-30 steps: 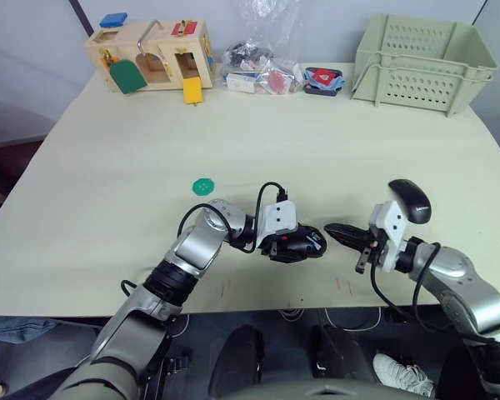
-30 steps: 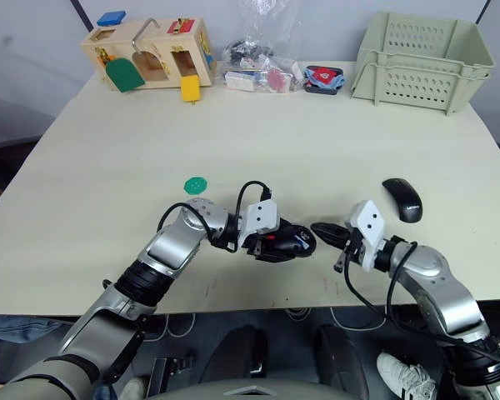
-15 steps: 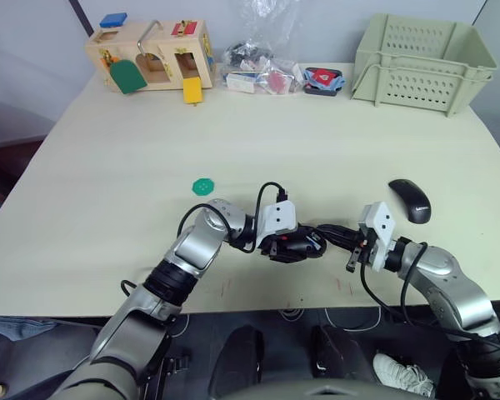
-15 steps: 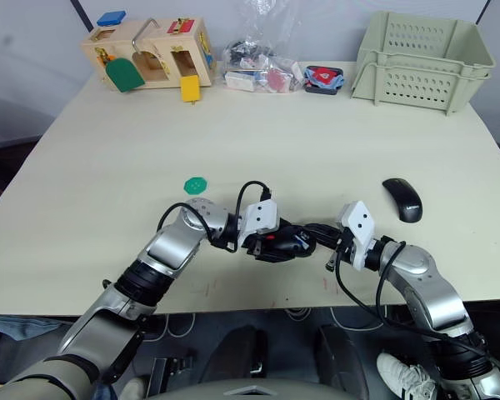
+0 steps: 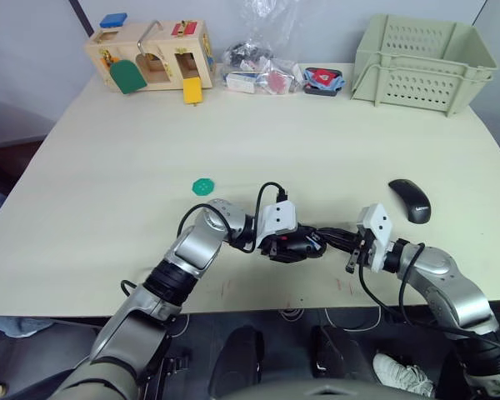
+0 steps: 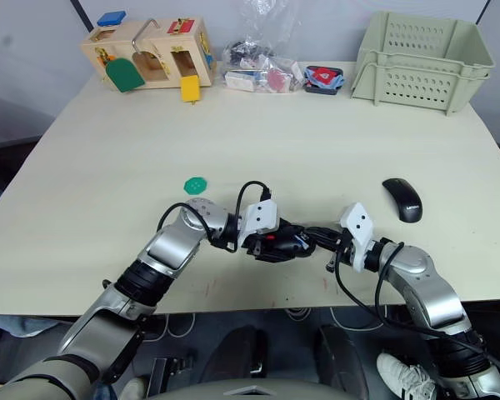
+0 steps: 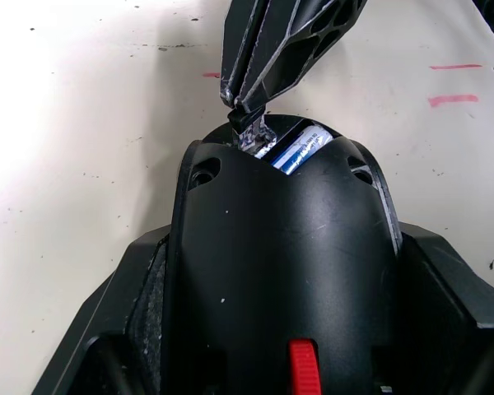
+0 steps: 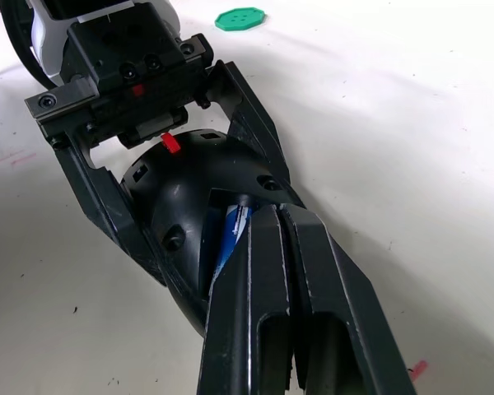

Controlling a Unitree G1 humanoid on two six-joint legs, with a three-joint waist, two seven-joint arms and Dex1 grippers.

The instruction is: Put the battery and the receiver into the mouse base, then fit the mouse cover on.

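- Near the bench's point(image 5: 108, 167) front edge, head view: left pincer point(image 5: 293, 243) clamps the mouse base point(image 5: 298, 245); mouse cover point(image 5: 410, 200) lies well apart.
- Left wrist: battery point(image 7: 300, 151) sits in its bay.
- Right wrist: right pincer point(image 8: 272, 216), closed on a small silvery piece, likely the receiver, which needs seating next.

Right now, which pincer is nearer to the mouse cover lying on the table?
The right. The right pincer is at the mouse base, with the mouse cover off to its outer side; the left pincer grips the base, farther from it.
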